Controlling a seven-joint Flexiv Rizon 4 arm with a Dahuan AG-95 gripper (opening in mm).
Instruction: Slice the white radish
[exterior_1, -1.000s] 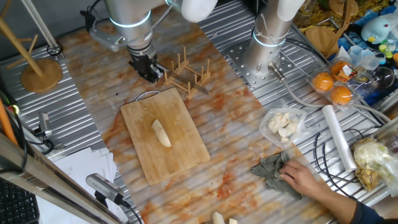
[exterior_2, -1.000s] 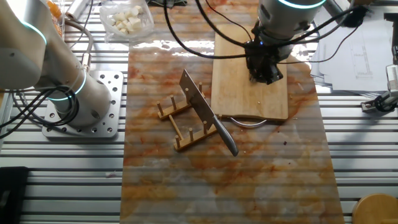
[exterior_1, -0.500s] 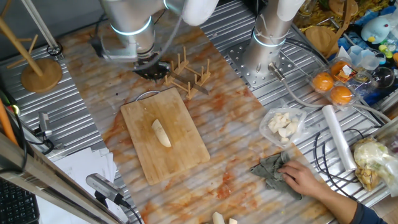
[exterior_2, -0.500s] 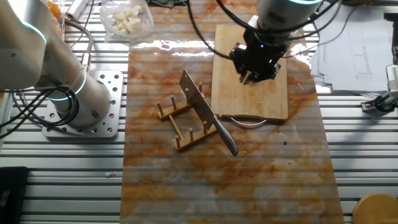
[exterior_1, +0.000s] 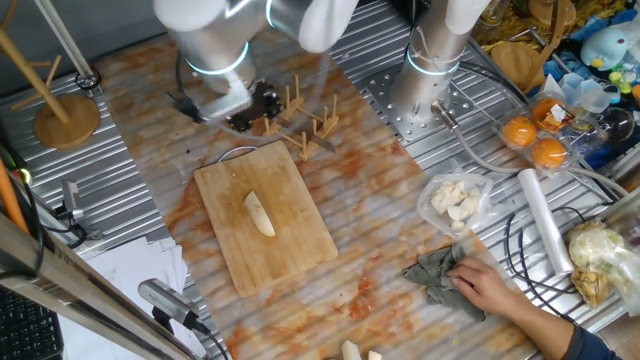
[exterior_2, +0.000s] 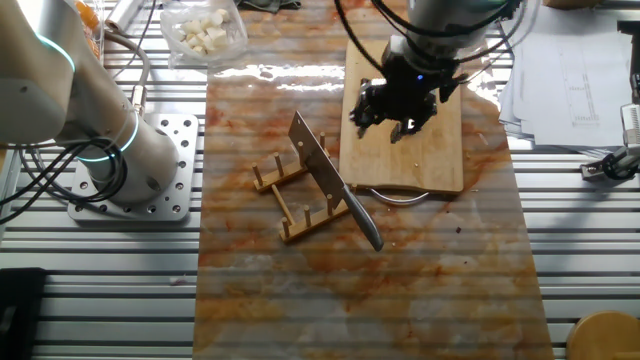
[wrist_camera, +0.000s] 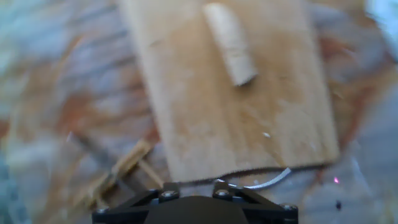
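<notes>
The white radish (exterior_1: 259, 213) is a pale tapered strip lying whole in the middle of the wooden cutting board (exterior_1: 300, 255). In the hand view, which is blurred, it lies on the board (wrist_camera: 249, 124) at the top, the radish (wrist_camera: 230, 43) uncut. In the other fixed view the arm hides it. My gripper (exterior_1: 255, 108) hovers tilted over the board's far end (exterior_2: 445, 160), beside the knife. There the gripper (exterior_2: 385, 118) shows two prongs apart with nothing between. A cleaver-like knife (exterior_2: 335, 180) leans in a wooden rack (exterior_2: 295, 215).
The rack (exterior_1: 300, 120) stands just behind the board. A second arm's base (exterior_1: 430, 80) is at the back right. A bag of whitish pieces (exterior_1: 455, 200), oranges (exterior_1: 535, 140) and a person's hand on a grey cloth (exterior_1: 445, 275) are at the right. A wooden stand (exterior_1: 65, 115) is far left.
My gripper has swung from pointing straight down near the board's far end to a tilted pose, shifting toward the rack and knife. The radish, knife and hand have not moved.
</notes>
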